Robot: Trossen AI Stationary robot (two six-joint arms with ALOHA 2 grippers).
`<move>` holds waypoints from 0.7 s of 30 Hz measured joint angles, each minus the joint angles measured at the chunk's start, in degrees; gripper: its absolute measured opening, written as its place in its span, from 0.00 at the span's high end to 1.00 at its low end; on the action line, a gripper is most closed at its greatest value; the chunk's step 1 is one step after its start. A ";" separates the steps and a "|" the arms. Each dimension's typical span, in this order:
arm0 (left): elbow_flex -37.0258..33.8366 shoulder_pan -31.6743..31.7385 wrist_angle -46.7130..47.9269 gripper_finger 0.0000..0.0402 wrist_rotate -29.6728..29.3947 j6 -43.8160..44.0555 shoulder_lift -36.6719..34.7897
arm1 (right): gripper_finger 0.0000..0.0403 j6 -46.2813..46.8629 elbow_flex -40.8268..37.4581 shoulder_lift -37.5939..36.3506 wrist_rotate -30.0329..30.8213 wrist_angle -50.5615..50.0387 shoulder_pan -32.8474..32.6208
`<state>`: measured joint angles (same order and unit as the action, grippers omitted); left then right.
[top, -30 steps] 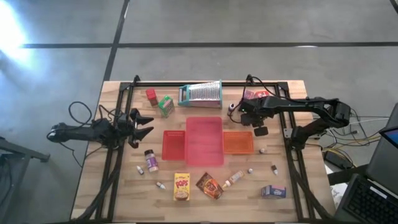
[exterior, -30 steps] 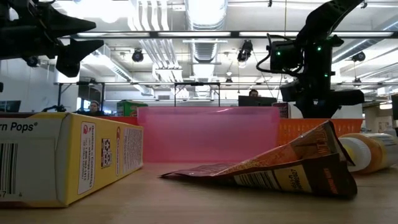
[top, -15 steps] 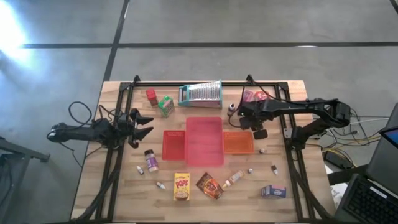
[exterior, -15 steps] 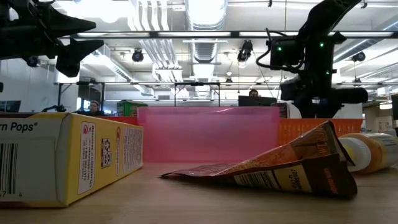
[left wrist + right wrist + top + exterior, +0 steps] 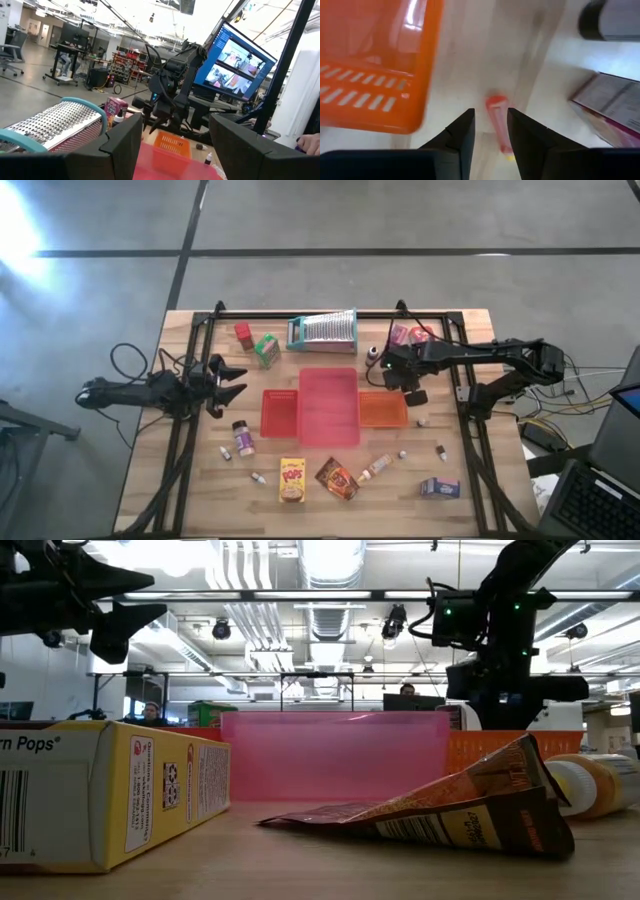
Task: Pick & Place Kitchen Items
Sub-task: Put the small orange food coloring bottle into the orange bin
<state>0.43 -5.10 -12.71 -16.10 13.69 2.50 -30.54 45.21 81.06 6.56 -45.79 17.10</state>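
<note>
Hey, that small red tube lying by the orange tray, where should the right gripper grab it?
Probably grip the small red tube across its narrow middle, coming straight down. It lies flat on the table, its length running between the open fingers of the right gripper, and the orange tray sits clear of it.

Both arms were matte black, jointed tubes with loose black cables. The right arm (image 5: 500,610) showed small green indicator lights. Gripper fingers were dark, flat wedges.

Yellow box (image 5: 292,480), brown packet (image 5: 337,478), orange tray (image 5: 383,409) (slotted), pink box (image 5: 400,333).
</note>
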 joint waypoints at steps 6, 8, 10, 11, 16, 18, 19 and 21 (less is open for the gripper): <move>-0.02 -0.01 0.24 0.41 0.11 0.00 0.00 | 0.78 -0.08 -1.27 0.00 0.06 0.98 0.17; -0.02 0.00 0.26 0.41 0.11 0.00 0.00 | 0.79 -0.10 -1.69 0.02 0.84 2.07 0.15; -0.01 -0.01 0.26 0.41 0.11 0.00 0.00 | 0.78 -0.28 -2.03 0.02 0.90 3.15 0.17; -0.01 -0.02 0.26 0.41 0.13 0.00 0.00 | 0.78 -0.43 -2.25 0.02 0.92 3.41 0.17; 0.00 -0.02 0.29 0.41 0.13 -0.02 0.00 | 0.73 -0.73 -4.13 0.02 0.92 4.60 0.20; 0.00 0.00 0.29 0.41 0.13 0.00 0.00 | 0.71 -0.91 -5.07 0.02 0.93 4.93 0.20; -0.01 0.00 0.30 0.41 0.13 0.00 0.00 | 0.70 -0.99 -5.47 0.02 1.05 5.58 0.19; -0.01 -0.01 0.29 0.41 0.13 -0.02 0.00 | 0.69 -0.95 -5.88 0.00 1.36 7.33 0.19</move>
<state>0.42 -5.11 -12.43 -15.97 13.67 2.50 -31.49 39.33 81.06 7.92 -38.46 17.29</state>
